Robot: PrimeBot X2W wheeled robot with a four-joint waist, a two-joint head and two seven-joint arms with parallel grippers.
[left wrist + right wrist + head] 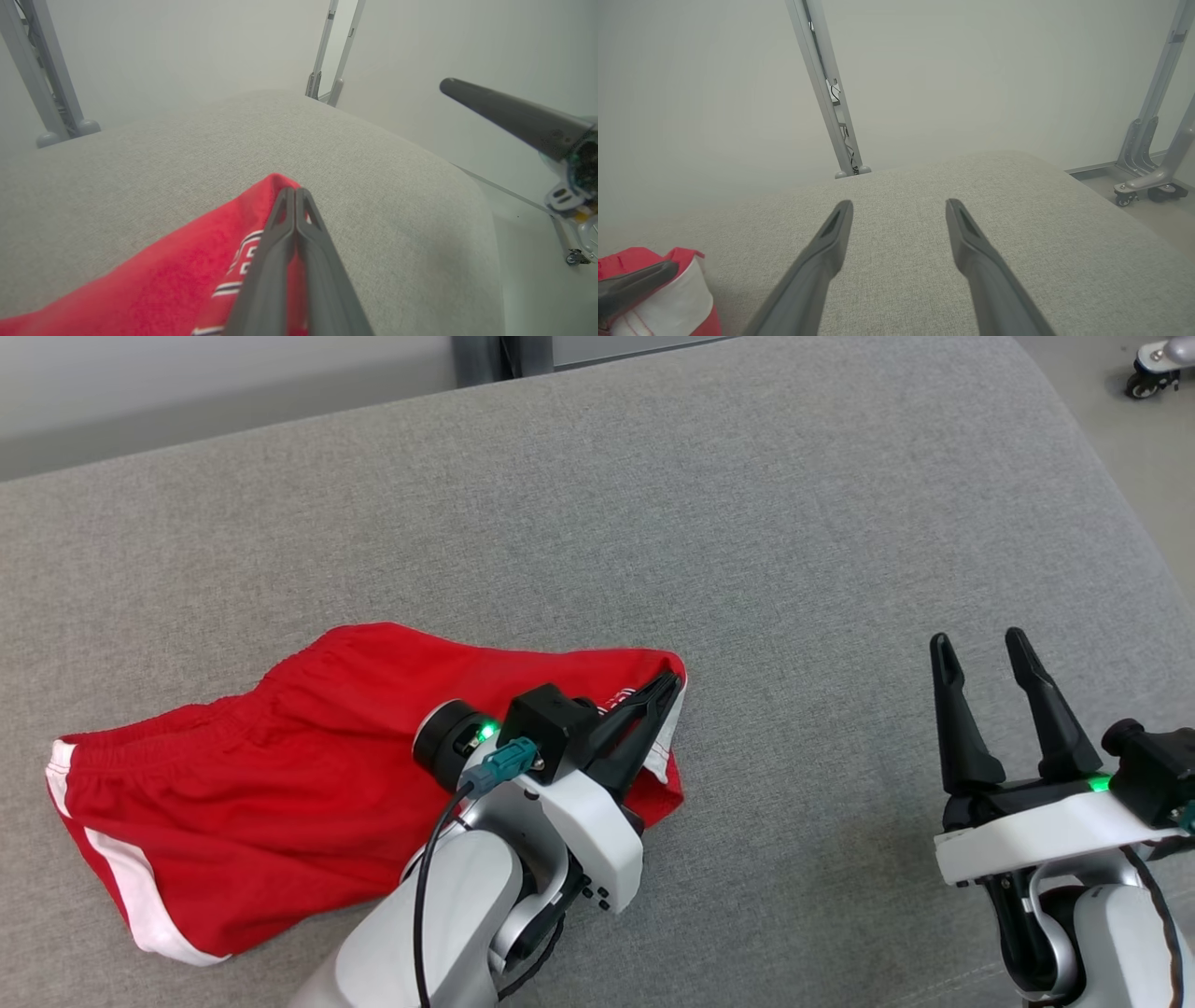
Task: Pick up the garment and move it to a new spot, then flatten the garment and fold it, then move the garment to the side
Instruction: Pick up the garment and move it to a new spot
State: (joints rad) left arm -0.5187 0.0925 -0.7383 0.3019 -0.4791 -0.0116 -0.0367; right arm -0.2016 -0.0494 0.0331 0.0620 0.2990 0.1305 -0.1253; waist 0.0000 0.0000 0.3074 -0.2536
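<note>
The red fabric shorts with white side trim (280, 775) lie rumpled at the left of the grey upholstered counter (653, 504). The left tool (667, 683), reaching forward and low, is clenched on their right hem corner. The right tool (977, 640) hovers released, well apart.

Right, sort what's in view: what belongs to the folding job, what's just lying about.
In the job: red shorts; left gripper, shut on their corner; right gripper, open over the grey cushion they lie on.
Lying about: metal posts behind the cushion; castor on the floor, far right.
</note>
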